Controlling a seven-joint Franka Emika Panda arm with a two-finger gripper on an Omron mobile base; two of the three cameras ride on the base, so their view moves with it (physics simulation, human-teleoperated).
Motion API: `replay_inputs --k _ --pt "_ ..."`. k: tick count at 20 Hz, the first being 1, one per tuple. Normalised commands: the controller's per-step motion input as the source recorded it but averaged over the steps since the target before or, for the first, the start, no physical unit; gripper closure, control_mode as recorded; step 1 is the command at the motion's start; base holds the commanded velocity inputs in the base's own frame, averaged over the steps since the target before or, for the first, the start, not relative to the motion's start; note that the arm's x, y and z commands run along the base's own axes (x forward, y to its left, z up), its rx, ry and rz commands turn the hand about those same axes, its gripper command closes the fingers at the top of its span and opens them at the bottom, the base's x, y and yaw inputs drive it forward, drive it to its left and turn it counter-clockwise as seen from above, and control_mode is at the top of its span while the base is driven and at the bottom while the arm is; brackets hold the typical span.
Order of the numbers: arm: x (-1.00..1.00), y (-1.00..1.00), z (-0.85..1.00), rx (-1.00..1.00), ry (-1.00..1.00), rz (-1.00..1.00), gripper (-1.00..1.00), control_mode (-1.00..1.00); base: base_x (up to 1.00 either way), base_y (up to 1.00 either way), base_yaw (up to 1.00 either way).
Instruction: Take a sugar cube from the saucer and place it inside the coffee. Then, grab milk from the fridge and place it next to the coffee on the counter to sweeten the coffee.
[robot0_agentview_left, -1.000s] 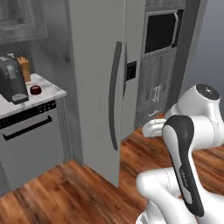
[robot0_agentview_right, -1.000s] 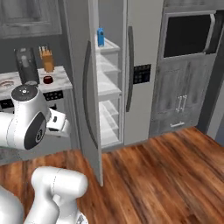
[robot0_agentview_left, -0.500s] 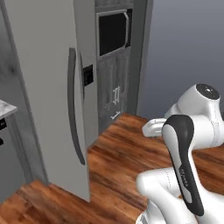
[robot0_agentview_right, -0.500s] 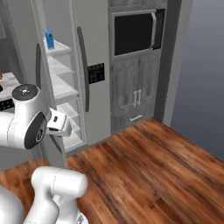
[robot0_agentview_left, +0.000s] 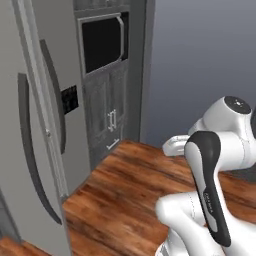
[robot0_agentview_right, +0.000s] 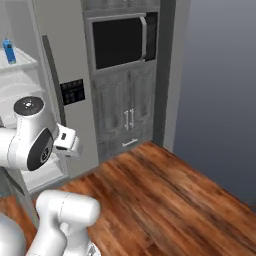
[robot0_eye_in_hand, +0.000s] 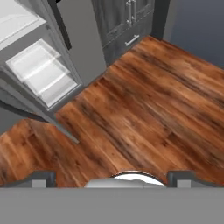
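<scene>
While hidden from left base view, milk (robot0_agentview_right: 8, 51) on fridge (robot0_agentview_right: 50, 75) shelf; tool (robot0_eye_in_hand: 112, 177) released, empty

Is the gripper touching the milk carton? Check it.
Apart. In the right base view the milk carton stands on an upper shelf of the open fridge. In the hand view the open gripper points at bare wooden floor.

The fridge (robot0_agentview_left: 30, 150) looks smooth matt grey metal; the floor (robot0_eye_in_hand: 144, 100) is glossy, streaked brown wood.
</scene>
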Motion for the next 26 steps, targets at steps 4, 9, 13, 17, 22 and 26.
replay_inputs --k 4,9,13,17,22,26 --pt "0.0 0.0 0.0 0.0 0.0 0.0 -1.0 1.0 1.0 -0.63 0.2" --pt "0.0 0.0 0.0 0.0 0.0 0.0 -1.0 1.0 0.98 -0.33 0.61" --pt "0.0 0.0 0.0 0.0 0.0 0.0 -1.0 1.0 0.77 -0.03 0.85" --pt "0.0 0.0 0.0 0.0 0.0 0.0 -1.0 1.0 0.64 0.0 0.86" --pt "0.0 0.0 0.0 0.0 0.0 0.0 -1.0 1.0 0.81 -0.13 0.69" --pt "0.0 0.0 0.0 0.0 0.0 0.0 -1.0 1.0 0.78 -0.4 0.34"
